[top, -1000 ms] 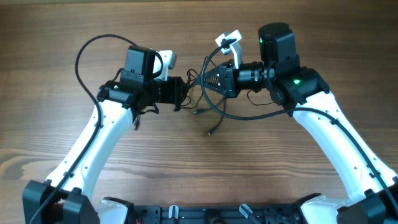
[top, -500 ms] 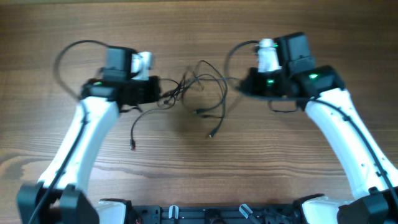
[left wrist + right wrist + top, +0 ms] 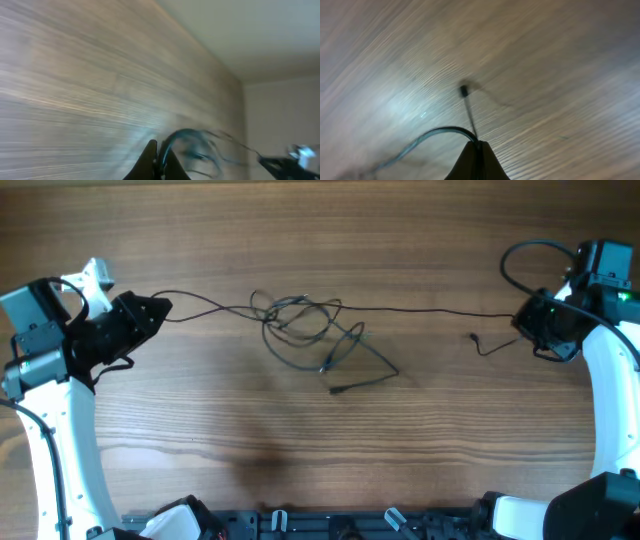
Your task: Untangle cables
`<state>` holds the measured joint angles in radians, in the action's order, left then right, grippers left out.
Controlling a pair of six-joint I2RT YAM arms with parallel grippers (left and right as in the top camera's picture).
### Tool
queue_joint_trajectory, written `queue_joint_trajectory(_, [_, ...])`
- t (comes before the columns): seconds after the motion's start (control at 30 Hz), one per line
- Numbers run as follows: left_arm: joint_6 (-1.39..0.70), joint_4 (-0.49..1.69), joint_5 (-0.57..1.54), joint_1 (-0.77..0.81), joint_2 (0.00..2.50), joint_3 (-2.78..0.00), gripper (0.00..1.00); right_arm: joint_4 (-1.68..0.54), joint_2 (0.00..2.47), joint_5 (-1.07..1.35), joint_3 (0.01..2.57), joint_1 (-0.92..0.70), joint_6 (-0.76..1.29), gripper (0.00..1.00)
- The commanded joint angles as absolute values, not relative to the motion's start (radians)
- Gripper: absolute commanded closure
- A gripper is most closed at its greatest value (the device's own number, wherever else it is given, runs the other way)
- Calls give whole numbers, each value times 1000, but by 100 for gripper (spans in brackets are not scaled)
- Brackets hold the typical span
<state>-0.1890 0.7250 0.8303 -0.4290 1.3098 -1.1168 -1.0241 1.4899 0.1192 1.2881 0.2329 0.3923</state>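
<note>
On woodgrain table (image 3: 300, 460), thin knotted cables (image 3: 300, 320)

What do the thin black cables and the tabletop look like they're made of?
The cables: likely plastic- or rubber-sheathed wire, matte black; they bend into loose loops. The table: wood or wood-look laminate, brown, slight sheen; grain lines run along it.

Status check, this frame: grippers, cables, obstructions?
Left gripper shut on cables, right gripper likewise. One line taut between them, tangled at centre. Nothing in the way.
</note>
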Motion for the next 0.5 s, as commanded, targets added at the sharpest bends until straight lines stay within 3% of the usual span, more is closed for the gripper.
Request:
queue_joint_trajectory(0.0, [-186,720,961,-361,1304,-1125,96,-1032,1469,432,1296,176,121,94])
queue_joint_trajectory(0.03, [-169,720,957,-323,1304,-1125,95,-1040,1469,438,1296,162,110,83])
queue_joint_trajectory(0.07, [-158,720,947,-284,1305,-1125,95,-1047,1469,433,1296,148,107,61])
queue_joint_trajectory(0.13, [-156,722,897,-206,1305,-1125,94,-1047,1469,428,1296,134,108,39])
queue_joint_trajectory(0.33, [-108,690,886,-2,1305,-1125,93,-1028,1469,656,1295,55,-58,35])
queue_joint_trajectory(0.47, [-115,570,1032,40,1289,-1126,92,-990,1474,667,1280,-89,-128,37])
